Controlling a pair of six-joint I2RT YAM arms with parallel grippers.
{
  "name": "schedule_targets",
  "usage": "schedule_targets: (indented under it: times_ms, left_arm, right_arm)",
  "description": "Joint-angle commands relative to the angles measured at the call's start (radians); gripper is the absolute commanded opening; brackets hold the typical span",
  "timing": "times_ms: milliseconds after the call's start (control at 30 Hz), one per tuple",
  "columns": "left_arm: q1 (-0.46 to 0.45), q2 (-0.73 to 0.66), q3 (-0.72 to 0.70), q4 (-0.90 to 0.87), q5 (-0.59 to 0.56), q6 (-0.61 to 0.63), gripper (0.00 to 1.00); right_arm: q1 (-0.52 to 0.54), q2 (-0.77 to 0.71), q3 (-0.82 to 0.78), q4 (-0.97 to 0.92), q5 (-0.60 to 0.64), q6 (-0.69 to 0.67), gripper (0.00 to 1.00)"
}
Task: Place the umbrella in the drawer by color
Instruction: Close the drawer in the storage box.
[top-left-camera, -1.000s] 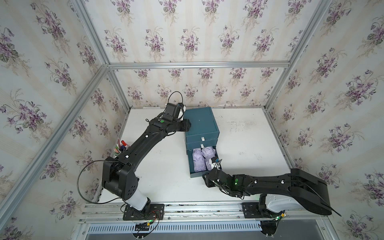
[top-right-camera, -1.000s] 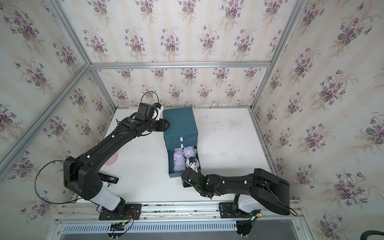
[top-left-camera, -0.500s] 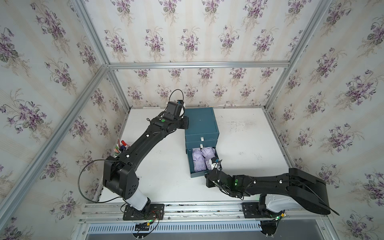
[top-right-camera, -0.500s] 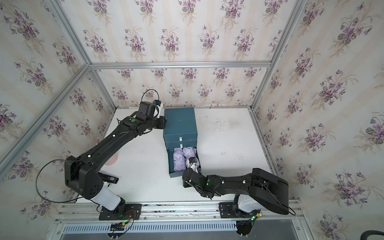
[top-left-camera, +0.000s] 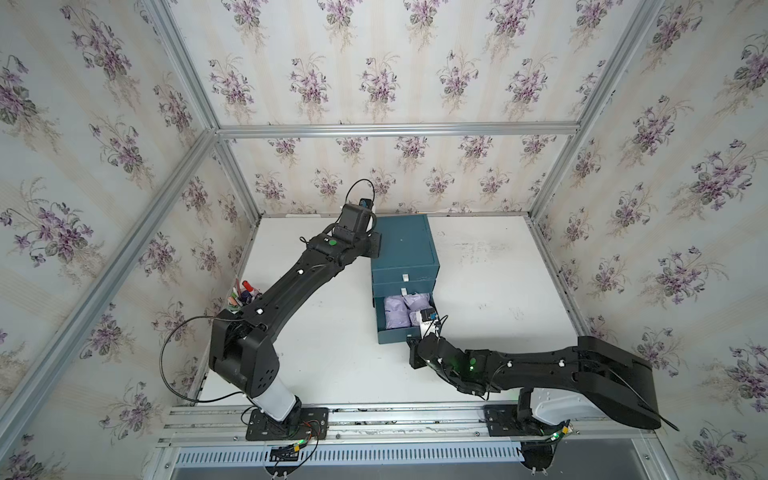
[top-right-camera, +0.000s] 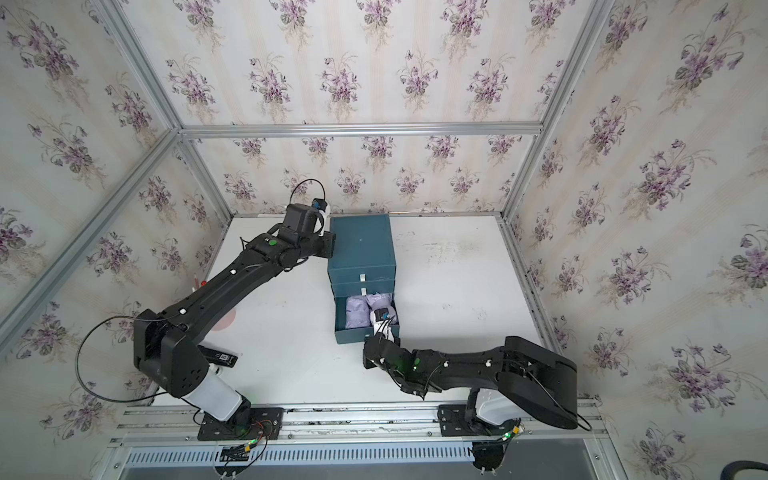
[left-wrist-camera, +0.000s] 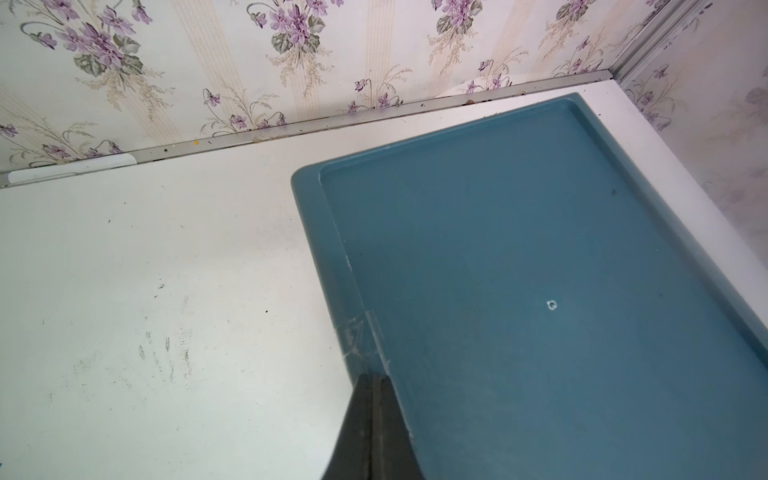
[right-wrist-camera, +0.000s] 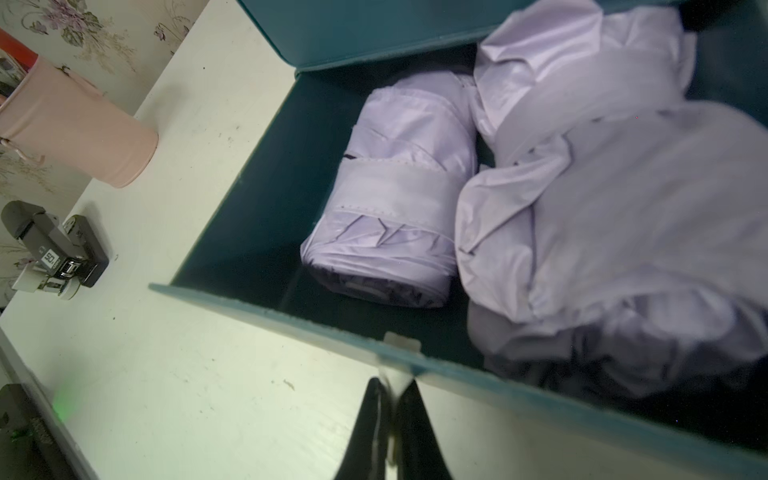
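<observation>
A blue-green chest (top-left-camera: 405, 245) of drawers stands on the white table (top-left-camera: 498, 299), close to the back wall. Its bottom drawer (top-left-camera: 392, 334) is pulled out toward the robot. The two drawers above it are shut.

Two light purple umbrellas lie inside the bottom drawer. In both top views they are only small purple lumps. The right wrist view shows them much better. The rolled umbrella (right-wrist-camera: 399, 195) is wrapped tight with a strap around it. The loose umbrella (right-wrist-camera: 623, 199) is a crumpled heap right beside it, and the two touch.

The right hand (right-wrist-camera: 390, 386) is at the front of the bottom drawer. Its two fingers are squeezed together on the little pale pull tab (right-wrist-camera: 401, 343) that sticks out of the drawer front. Only the right wrist view shows this pinch. In the top views the arm is in the way.

The left hand (left-wrist-camera: 374, 380) is at the edge of the chest's flat top, on the left arm's side. Its fingers are pressed together with nothing between them. The left wrist view shows a bit of clear tape (left-wrist-camera: 359, 336) on that edge, too small to see from above.

A pink cup (right-wrist-camera: 70, 124) and a small black tool (right-wrist-camera: 54, 249) stand on the table, well apart from the chest on the left arm's side. A top view shows pens (top-left-camera: 245, 289) sticking out of the cup.
</observation>
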Motion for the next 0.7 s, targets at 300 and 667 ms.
schedule_targets:
  times_ms: [300,667]
  left_arm:
    - [-0.014,-0.004,-0.082,-0.306,0.094,0.003,0.03]
    - [-0.016,-0.009,-0.09,-0.311,0.107,0.019,0.02]
  right_arm:
    - [-0.062,0.124,0.071,0.2,0.087,-0.123,0.43]
    - [-0.102,0.325,0.199,0.302,0.092,-0.267,0.8]
